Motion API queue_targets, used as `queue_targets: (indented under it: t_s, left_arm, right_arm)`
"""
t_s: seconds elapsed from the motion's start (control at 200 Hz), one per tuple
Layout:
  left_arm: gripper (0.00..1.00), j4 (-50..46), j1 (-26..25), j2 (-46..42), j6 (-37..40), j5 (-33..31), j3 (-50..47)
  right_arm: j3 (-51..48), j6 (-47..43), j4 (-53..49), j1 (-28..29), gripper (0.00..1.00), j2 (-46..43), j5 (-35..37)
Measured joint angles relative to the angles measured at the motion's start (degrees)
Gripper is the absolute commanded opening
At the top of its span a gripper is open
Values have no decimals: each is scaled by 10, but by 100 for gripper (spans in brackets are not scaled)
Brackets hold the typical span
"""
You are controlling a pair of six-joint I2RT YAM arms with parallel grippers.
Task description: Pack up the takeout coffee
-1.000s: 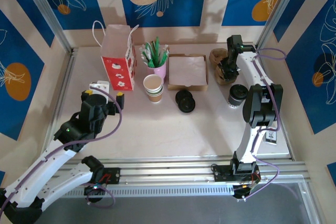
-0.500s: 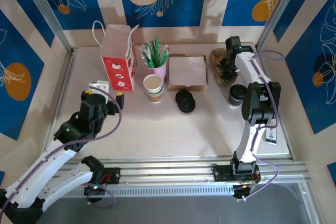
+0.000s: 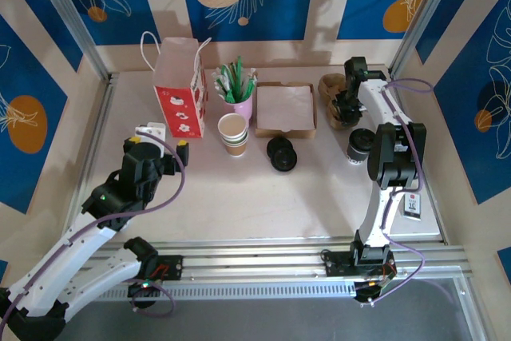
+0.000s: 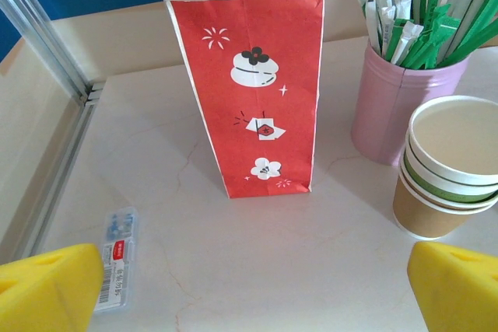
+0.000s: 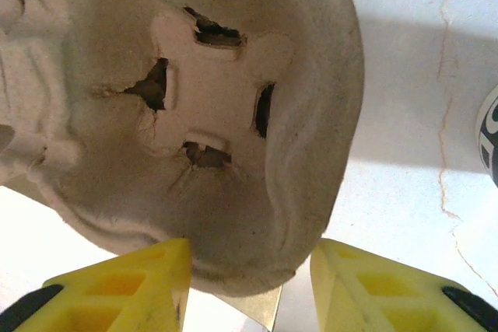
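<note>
You are looking at a robot test cell dressed as a coffee counter. Along the bottom of the frame run aluminium rails point(image 3: 319, 255), printed blue panels point(image 3: 263, 5) wall in the pale table point(image 3: 239, 205), and a red paper bag point(image 3: 180, 93), stacked paper cups point(image 3: 232, 135) and wrapped straws point(image 3: 235, 79) stand upper left of centre.

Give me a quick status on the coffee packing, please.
Left gripper open, facing paper bag. Right gripper astride cup carrier rim, grip unconfirmed. Lidded cup close alongside.
</note>
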Motion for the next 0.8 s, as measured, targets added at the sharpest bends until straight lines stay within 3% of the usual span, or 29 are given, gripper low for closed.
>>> queue_targets:
  t_s: [0.8]
  left_arm:
    - [100,0,10,2,0,14,0]
  right_arm:
    - [14,2,24,0,23,5,3]
